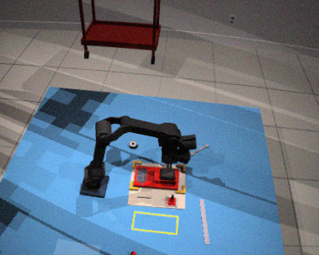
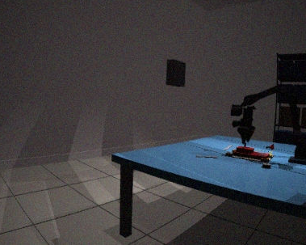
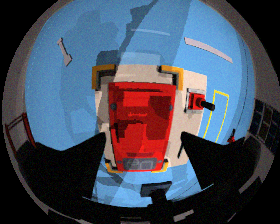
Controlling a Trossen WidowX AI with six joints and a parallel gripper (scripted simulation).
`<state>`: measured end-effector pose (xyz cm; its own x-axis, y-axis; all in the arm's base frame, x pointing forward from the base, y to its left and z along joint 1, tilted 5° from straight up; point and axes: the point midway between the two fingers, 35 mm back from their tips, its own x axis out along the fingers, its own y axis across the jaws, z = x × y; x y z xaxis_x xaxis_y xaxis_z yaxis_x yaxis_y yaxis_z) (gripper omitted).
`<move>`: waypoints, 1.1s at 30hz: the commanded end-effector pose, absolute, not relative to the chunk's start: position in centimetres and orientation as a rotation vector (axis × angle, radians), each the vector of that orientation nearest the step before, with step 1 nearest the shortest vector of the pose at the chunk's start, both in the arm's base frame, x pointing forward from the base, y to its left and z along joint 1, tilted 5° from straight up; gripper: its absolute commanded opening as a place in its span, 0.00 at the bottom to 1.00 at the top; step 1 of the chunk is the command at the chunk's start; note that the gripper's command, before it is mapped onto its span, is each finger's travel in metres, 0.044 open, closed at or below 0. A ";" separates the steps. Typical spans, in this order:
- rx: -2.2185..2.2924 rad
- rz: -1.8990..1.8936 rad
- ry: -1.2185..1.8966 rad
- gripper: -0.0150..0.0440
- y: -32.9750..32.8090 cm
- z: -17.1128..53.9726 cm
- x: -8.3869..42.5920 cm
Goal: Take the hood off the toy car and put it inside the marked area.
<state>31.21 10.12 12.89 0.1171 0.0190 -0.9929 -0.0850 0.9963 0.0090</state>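
The red toy car [image 1: 138,184] [image 2: 264,155] [image 3: 142,87] sits between yellow corner brackets on a cream board. Its hood [image 1: 159,180] [image 2: 245,149] [image 3: 137,106] is a raised red block on the car, partly shaded in the top view. My gripper [image 1: 167,167] [image 2: 245,144] [image 3: 144,136] points down just above the hood. Its fingers are wide open and empty, one on each side of the car in the wrist view. Whether a fingertip touches anything is too small to tell. The marked area [image 1: 154,231] [image 3: 221,92] is a yellow outline on the blue table, with nothing inside it.
The cream board [image 1: 155,203] also carries a red block with a black lever [image 1: 171,201] [image 3: 196,101], between car and outline. A pale strip [image 1: 204,222] [image 3: 208,50], a wrench-like piece [image 1: 200,150] [image 3: 64,51] and a small round part [image 1: 133,145] lie around the board.
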 end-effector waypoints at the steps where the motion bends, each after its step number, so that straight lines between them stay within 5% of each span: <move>1: -0.062 0.077 1.453 1.00 10.1 12.5 31.2; 33: -0.062 0.077 1.454 1.00 10.1 10.5 31.3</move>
